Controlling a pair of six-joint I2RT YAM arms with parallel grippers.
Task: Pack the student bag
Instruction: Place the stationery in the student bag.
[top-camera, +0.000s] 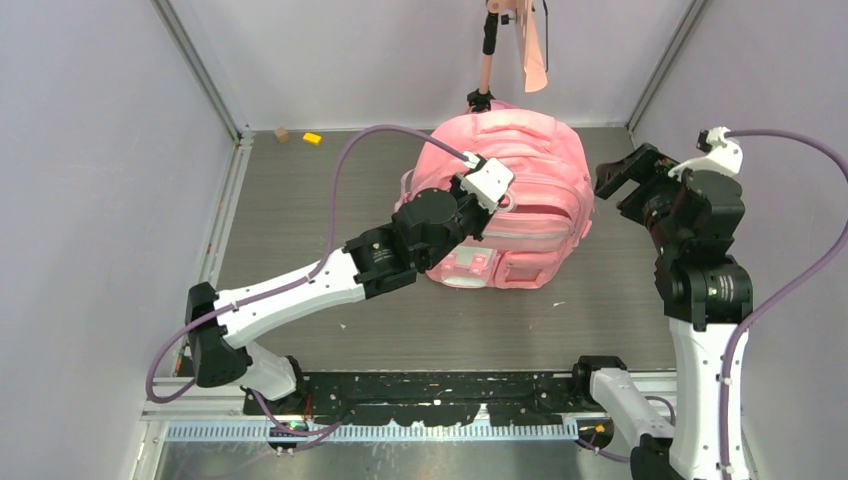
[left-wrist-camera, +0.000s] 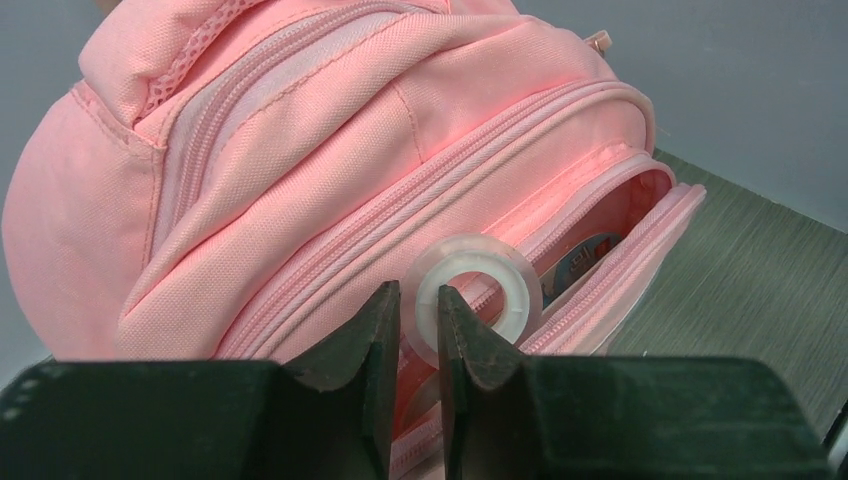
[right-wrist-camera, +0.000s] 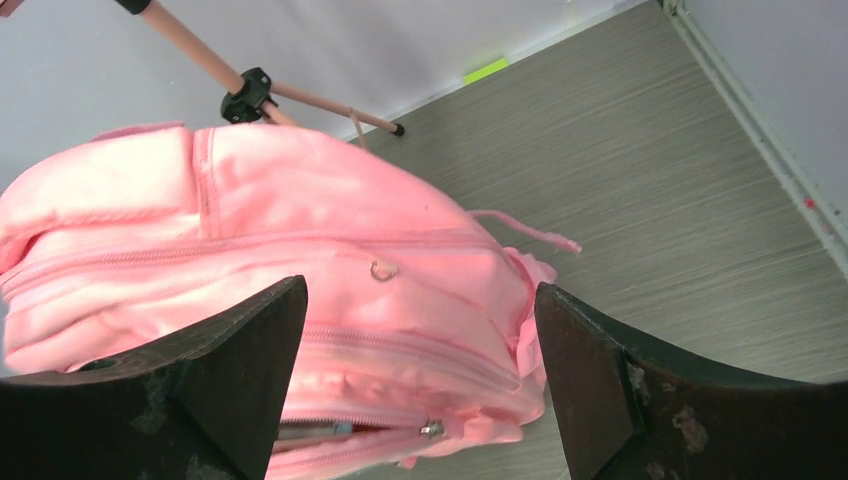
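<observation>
The student bag (top-camera: 535, 165) is a large pink backpack lying at the middle back of the table, also seen close in the left wrist view (left-wrist-camera: 300, 180) and the right wrist view (right-wrist-camera: 250, 220). My left gripper (left-wrist-camera: 418, 300) is shut on a clear tape roll (left-wrist-camera: 528, 290) with a white core, one finger outside the ring and one in its hole. It holds the roll at the bag's front, beside an unzipped pocket (left-wrist-camera: 625, 225) with something dark inside. My right gripper (right-wrist-camera: 420, 300) stands open to the right of the bag (top-camera: 618, 172), holding nothing.
A pink tripod stand (top-camera: 487, 60) rises behind the bag at the back wall. A small yellow block (top-camera: 312, 138) and a brown one (top-camera: 282, 134) lie at the back left corner. Grey walls enclose the table on three sides.
</observation>
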